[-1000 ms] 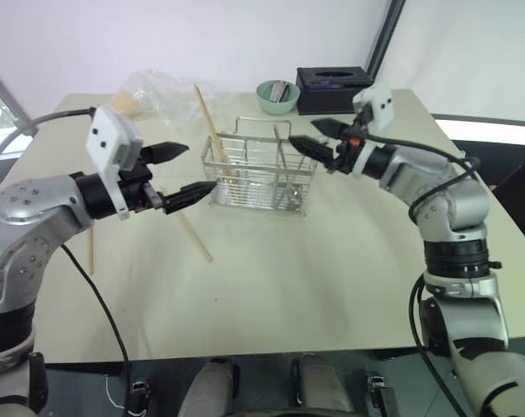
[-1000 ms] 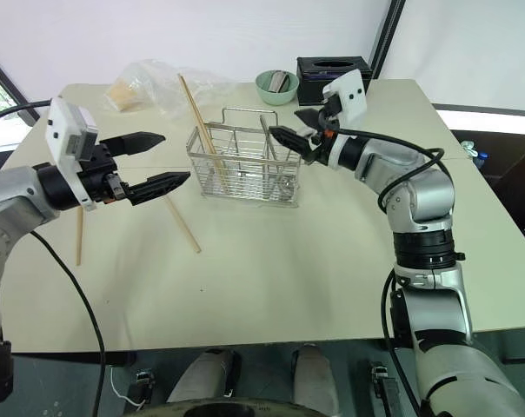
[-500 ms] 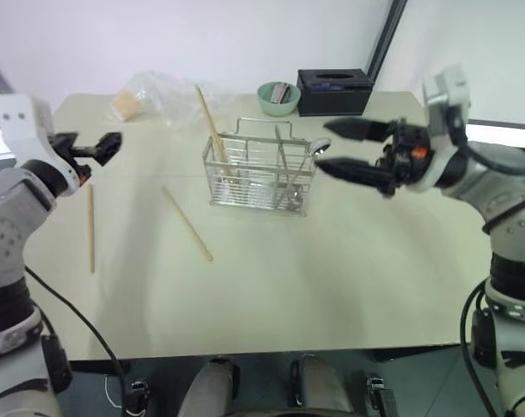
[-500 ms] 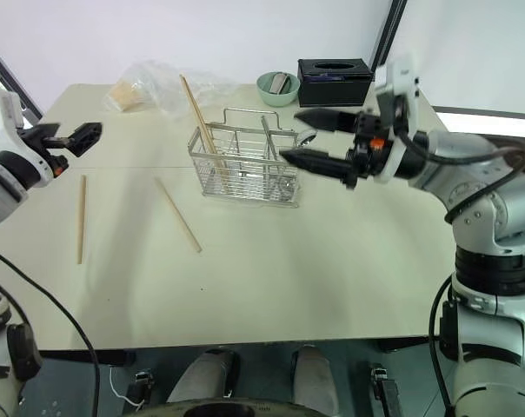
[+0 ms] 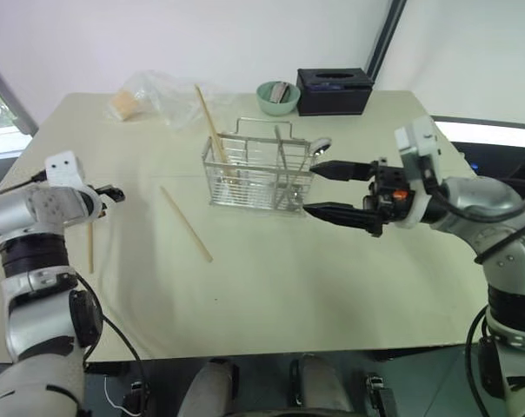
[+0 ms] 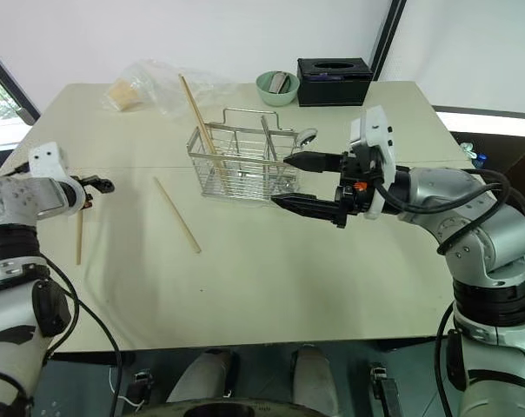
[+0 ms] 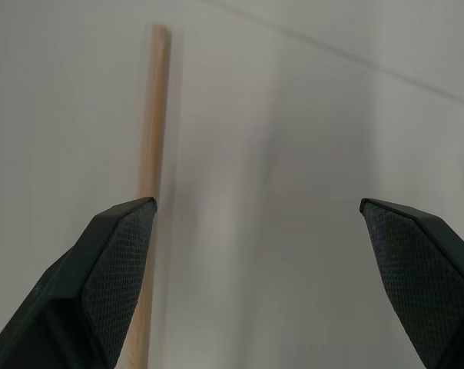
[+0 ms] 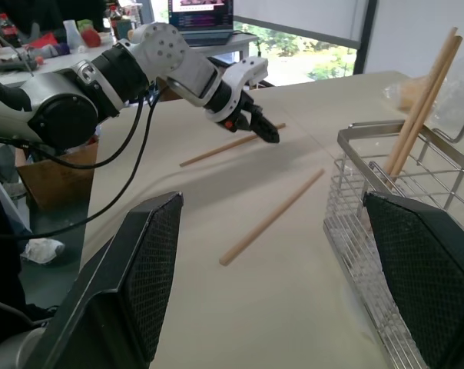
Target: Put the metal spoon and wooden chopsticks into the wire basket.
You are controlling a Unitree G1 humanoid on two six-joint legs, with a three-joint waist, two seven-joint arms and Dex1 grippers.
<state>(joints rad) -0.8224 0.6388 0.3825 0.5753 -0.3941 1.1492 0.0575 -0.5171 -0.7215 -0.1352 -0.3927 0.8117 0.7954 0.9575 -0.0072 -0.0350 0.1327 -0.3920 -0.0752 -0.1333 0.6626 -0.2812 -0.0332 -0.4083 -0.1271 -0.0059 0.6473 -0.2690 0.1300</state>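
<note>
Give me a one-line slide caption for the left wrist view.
Open left end effector poised above the pale table, one black finger overlapping a thin tan wooden chopstick lying on it.

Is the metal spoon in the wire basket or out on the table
In. The metal spoon stands in the wire basket, its bowl poking above the rim at the end nearest the right gripper.

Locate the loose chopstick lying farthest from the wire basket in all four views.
Left eye: chopstick lies flat at far left, running toward the robot from the left gripper.
Right eye: same spot, left of the other loose chopstick.
Left wrist: running out past one finger of the open jaws.
Right wrist: the farther of two loose sticks.
Shared landmark: the left gripper, poised at this chopstick's far end.
</note>
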